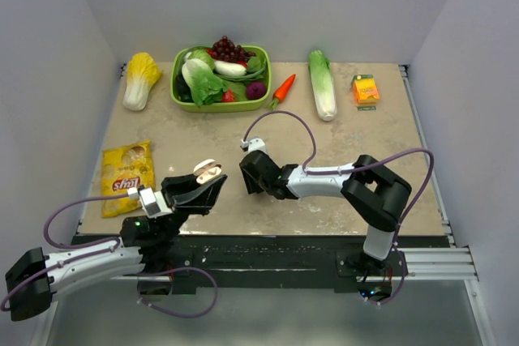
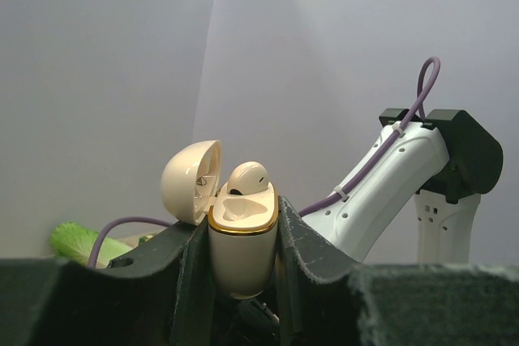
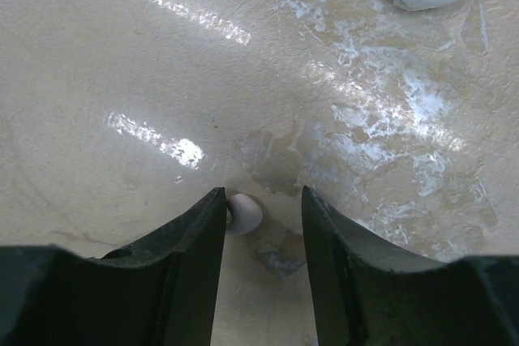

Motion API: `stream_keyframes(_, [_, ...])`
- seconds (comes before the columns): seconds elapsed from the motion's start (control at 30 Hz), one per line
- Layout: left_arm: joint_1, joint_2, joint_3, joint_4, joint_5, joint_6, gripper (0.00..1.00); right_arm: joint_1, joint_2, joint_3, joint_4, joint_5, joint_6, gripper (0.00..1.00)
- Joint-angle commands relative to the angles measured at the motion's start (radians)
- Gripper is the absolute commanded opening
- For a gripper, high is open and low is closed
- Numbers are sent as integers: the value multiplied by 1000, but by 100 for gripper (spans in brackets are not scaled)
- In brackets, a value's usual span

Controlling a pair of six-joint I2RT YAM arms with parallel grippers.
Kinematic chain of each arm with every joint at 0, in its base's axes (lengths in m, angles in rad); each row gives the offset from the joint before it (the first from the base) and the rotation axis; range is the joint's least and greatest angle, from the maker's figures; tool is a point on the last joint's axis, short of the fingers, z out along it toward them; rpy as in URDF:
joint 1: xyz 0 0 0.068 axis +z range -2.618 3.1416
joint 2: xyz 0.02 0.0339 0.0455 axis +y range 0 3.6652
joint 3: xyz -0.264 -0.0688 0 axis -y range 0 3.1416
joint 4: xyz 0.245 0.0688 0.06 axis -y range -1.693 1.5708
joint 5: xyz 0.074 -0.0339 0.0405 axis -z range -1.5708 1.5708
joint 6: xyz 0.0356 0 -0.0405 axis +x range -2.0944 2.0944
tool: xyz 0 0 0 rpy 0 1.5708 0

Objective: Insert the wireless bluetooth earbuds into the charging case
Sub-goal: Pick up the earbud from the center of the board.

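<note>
At the far left, a yellow cabbage [image 1: 142,80] lies at the back of the tabletop [image 1: 349,131]. A yellow chip bag [image 1: 127,176] lies flat nearer the front. Just right of the bag, the left jaws are pinching the case [image 2: 242,253] by its two sides and hold it upright. Its lid [image 2: 191,181] is tipped open, to the left in the left wrist view. One earbud [image 2: 247,177] sits in the case, and its round top pokes out above the gold rim [image 2: 243,224]. At the back, past the case, a green bowl [image 1: 217,107] is full of leafy greens, grapes and other vegetables. In the middle of the tabletop, the right jaws point down, low over the top, and they are spread apart. The other earbud [image 3: 243,215] lies on the tabletop between them. In the right wrist view it touches the inside of the left finger [image 3: 182,273] and there is a gap to the other finger, so it is not pinched. A purple cable [image 1: 302,126] loops above the right arm [image 1: 324,180]. Further right, along the back, lie a small carrot [image 1: 283,88], a long green lettuce [image 1: 322,83] and an orange box [image 1: 366,89].
</note>
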Motion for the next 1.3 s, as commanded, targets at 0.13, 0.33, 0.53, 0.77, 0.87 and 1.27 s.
stream_keyframes(0.13, [-4, 18, -123, 175, 2, -19, 0, 3, -73, -37, -57, 19, 17, 55])
stream_keyframes(0.33, [-4, 0, -127, 164, -1, -19, 0, 3, -166, -61, -34, 22, 49, 59])
stream_keyframes(0.53, [-4, 6, -127, 168, -3, -17, 0, 1, -217, -69, -53, 30, 43, 60])
stream_keyframes(0.77, [-4, 28, -123, 192, 5, -25, 0, 3, -120, 18, -160, 16, 100, 56])
stream_keyframes(0.87, [-4, 29, -123, 188, 2, -23, 0, 3, -87, 46, -179, 30, 141, 56])
stream_keyframes(1.27, [-4, 17, -132, 190, 5, -28, 0, 26, 1, 118, -191, 36, 175, 57])
